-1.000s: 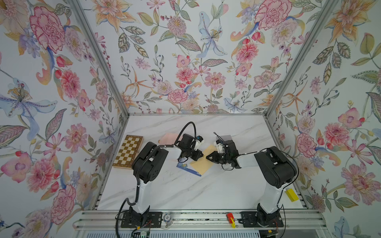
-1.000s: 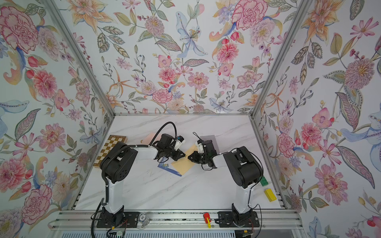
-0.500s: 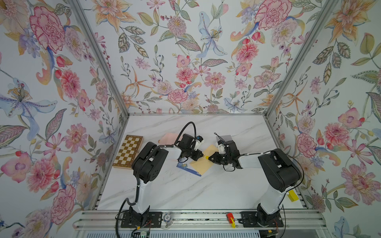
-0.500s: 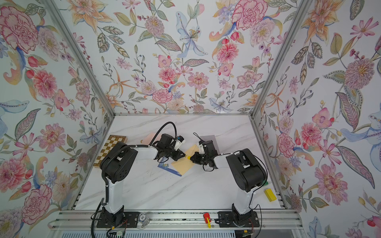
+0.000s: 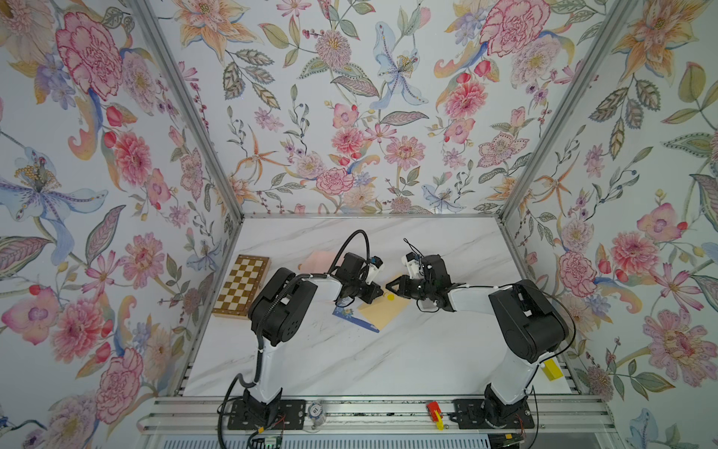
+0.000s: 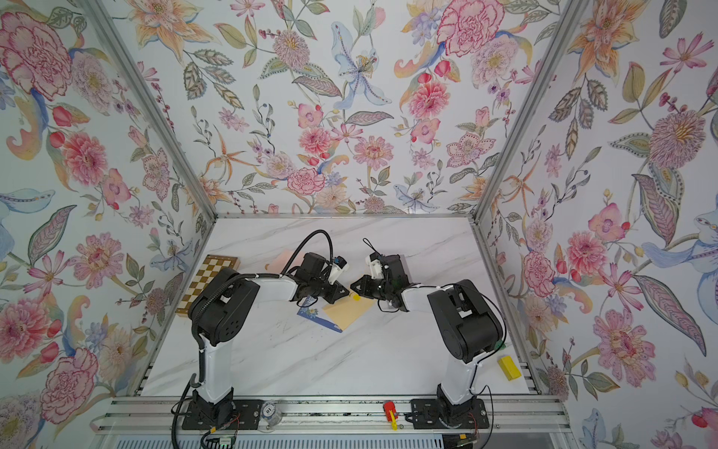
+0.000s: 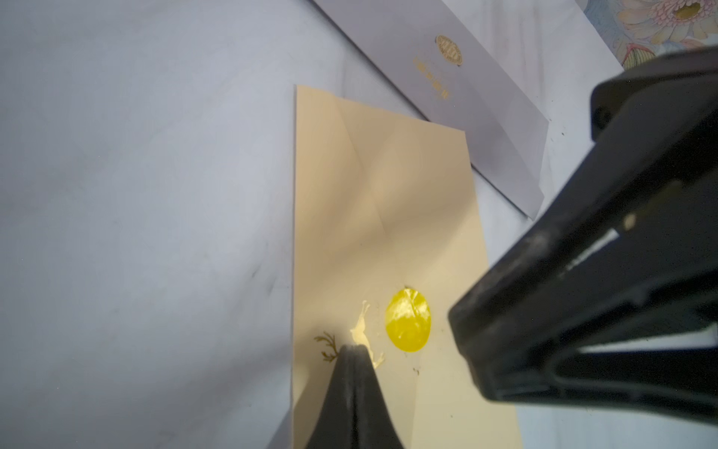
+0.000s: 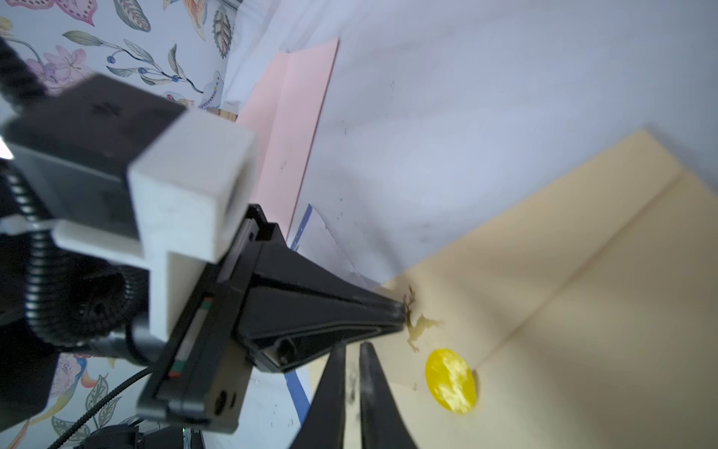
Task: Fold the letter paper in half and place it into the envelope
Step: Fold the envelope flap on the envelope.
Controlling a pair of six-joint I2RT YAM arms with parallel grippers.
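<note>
Creased cream envelope (image 7: 388, 217), round yellow seal (image 7: 408, 320), left gripper (image 7: 354, 350) pressed together, right gripper (image 8: 352, 346) nearly closed

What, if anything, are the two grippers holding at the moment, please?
Nothing seems held: the left gripper, jaws shut, only rests its tip on the envelope; the right gripper, jaws nearly shut, looks empty.

Both top views look down; wrist cameras closely share the envelope (image 7: 380, 175).
</note>
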